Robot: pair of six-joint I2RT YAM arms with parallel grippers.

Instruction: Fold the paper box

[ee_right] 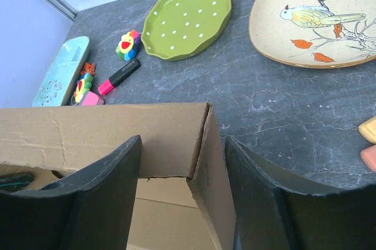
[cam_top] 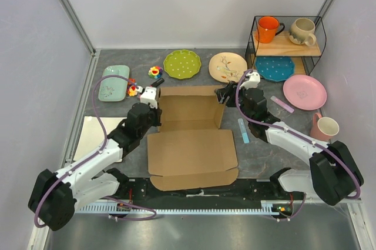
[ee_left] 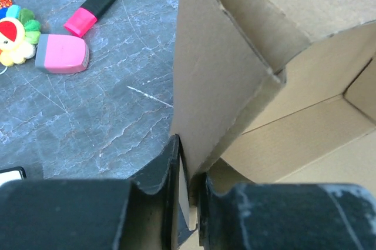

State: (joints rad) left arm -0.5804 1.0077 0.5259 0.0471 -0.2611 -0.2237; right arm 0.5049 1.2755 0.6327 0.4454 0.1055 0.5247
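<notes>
left pincer (ee_left: pixel 189 178) clenched on paper box (cam_top: pixel 191 150) wall | right pincer (ee_right: pixel 183 147) released, straddling box corner

Both arms reach forward — left gripper (ee_left: pixel 189 165) pinched closed, right gripper (ee_right: pixel 183 144) spread wide.

My box (cam_top: pixel 191 138) is plain brown corrugated cardboard, matt and dry-looking, with a fuzzy, ragged cut edge close to my left hand (ee_left: pixel 189 167). That hand is matt black plastic, scuffed pale on one side. The right hand (ee_right: pixel 183 144) is the same matt black, but smoother. The bench (cam_top: pixel 258 159) looks like dark grey veined stone with a faint sheen. The green plate (ee_right: pixel 188 17) and bird plate (ee_right: pixel 311 15) are glossy glazed ceramic. The marker (ee_left: pixel 97 3) is shiny plastic. The shelf (cam_top: pixel 288 47) is pale wood in thin black wire. The front rail (cam_top: pixel 194 207) is bare metal.
</notes>
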